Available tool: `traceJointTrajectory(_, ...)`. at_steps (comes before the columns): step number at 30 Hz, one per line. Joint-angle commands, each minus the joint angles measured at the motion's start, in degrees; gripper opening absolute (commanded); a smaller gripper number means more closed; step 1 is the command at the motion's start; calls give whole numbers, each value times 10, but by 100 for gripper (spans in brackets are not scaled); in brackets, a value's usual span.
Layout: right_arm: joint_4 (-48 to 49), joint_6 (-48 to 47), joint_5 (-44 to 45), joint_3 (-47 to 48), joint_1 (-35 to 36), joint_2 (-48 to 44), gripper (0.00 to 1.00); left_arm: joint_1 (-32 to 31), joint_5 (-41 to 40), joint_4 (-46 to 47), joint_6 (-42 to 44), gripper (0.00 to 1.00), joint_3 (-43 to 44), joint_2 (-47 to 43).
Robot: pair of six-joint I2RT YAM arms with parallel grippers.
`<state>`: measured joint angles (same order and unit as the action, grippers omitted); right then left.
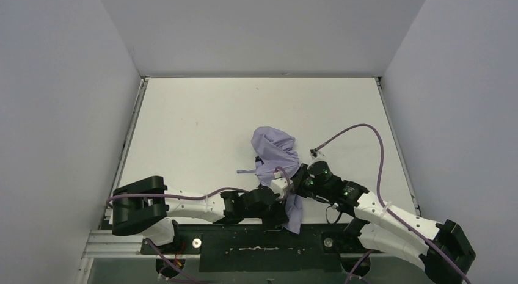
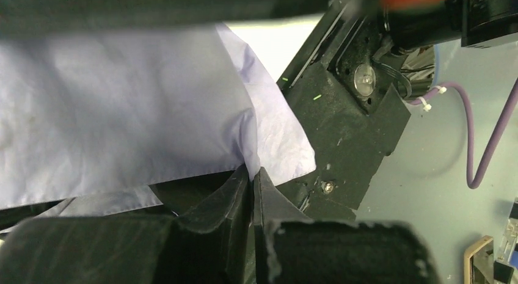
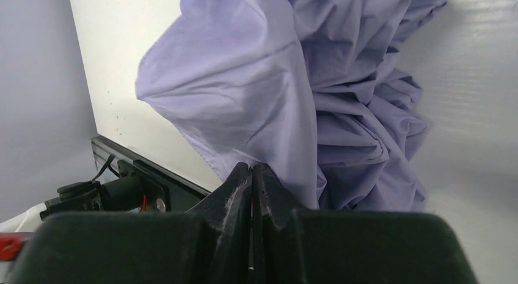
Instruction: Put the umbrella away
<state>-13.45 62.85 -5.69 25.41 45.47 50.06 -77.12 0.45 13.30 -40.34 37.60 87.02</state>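
Pale grey walls (image 1: 61,82) close in a white desk (image 1: 195,125) on 3 sides, and the umbrella (image 1: 275,151) lies crumpled a little right of the desk's middle, towards the near edge. We see its lavender fabric, bunched in loose folds, and a small black part at the left edge. A thin strip of the same cloth (image 1: 246,171) pokes out to the left, and 1 flap hangs down over the near edge onto the black mounting rail (image 1: 244,242). The 2 arms reach inward from their bases and meet at the near side of the bundle. The left pincer (image 1: 282,187) sits just beside the right pincer (image 1: 301,176). From the left wrist, we see its fingers (image 2: 241,198) pressed together on a fold of the fabric, with a crease running straight down into the tips. From the right wrist, the fingers (image 3: 235,189) are also pressed together, right at the lower hem of the cloth. The fabric touches their tips, but we cannot tell whether any of it is caught between them. A purple cable (image 1: 366,128) arcs over the desk above the right arm.
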Motion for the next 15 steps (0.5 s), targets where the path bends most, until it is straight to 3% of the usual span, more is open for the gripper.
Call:
traceJointTrajectory(1,106,38,-34,-36,5,15,0,-5,0,50,-1,5,9,-6)
traceJointTrajectory(4,100,35,-31,-53,7,23,0,-5,-14,42,2,11,11,-17)
traceJointTrajectory(6,68,31,-12,-58,10,21,0,-4,-25,27,5,24,12,-35)
traceJointTrajectory(12,26,28,27,-95,9,15,0,2,-99,-79,13,45,-3,-179)
traceJointTrajectory(15,47,29,28,-119,10,32,0,30,-124,-139,12,50,-14,-259)
